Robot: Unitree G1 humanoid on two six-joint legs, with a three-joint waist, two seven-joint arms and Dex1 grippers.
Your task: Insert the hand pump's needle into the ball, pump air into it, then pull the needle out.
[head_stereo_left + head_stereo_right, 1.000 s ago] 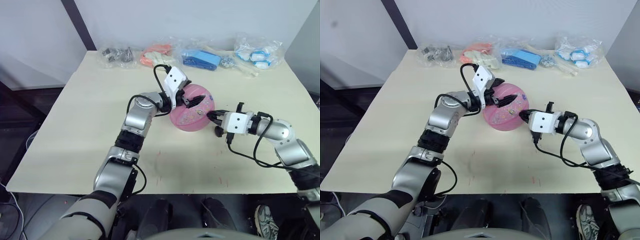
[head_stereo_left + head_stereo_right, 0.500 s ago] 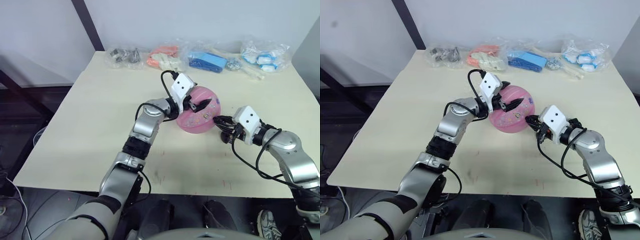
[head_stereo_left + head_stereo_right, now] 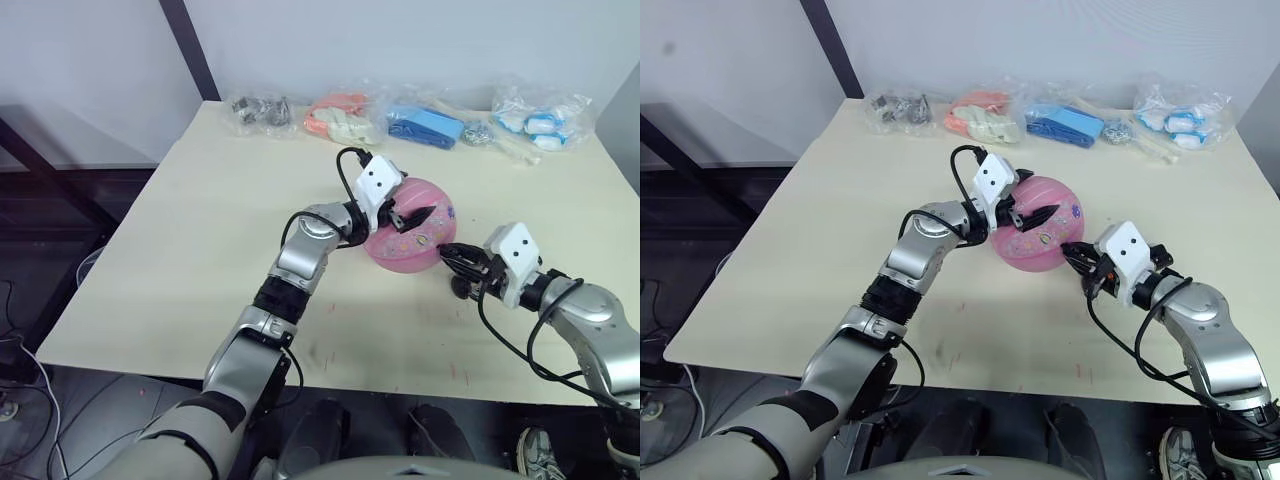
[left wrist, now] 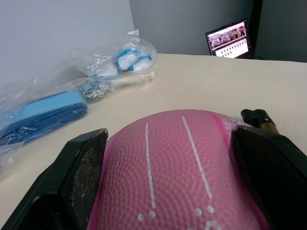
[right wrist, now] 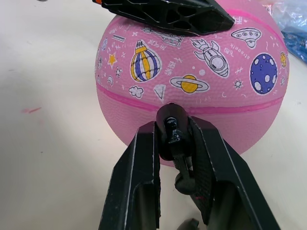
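1. While our right gripper (image 5: 173, 139) pinches the needle (image 5: 171, 128) fitting between narrow jaws, the tip sits at the ball (image 5: 192, 72), on its pink seam band; whether it is in, we cannot tell.
2. Our left gripper (image 4: 172, 158) straddles the ball's top, jaws wide against its sides.
3. From the ball, the needle's long axis runs straight back toward our right arm, so we judge the coming move follows that line.
4. Beside the ball on the right-arm side lies the hand pump (image 4: 261, 120).
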